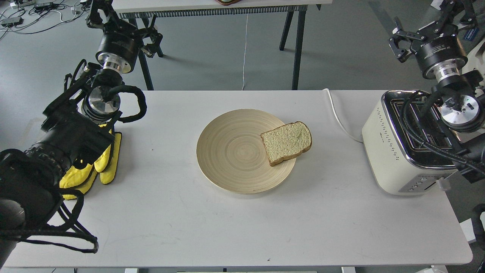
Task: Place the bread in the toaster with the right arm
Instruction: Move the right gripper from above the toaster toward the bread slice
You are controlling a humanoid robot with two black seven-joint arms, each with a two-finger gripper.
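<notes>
The bread [287, 142], one pale slice with a brown crust, lies flat on the right rim of a round wooden plate [231, 151] at the table's middle. The cream-white toaster [394, 155] with a chrome top stands at the table's right edge, slots up, partly hidden by my right arm's cables. My right gripper [398, 40] hangs high beyond the table's far right corner, above and behind the toaster, its fingers spread and empty. My left gripper [153, 40] is raised past the far left corner, dark against table legs, far from the bread.
A pair of yellow gloves [102, 163] lies at the table's left under my left arm. The toaster's white cord [337, 113] runs across the table's far right. Another table's legs [297, 45] stand behind.
</notes>
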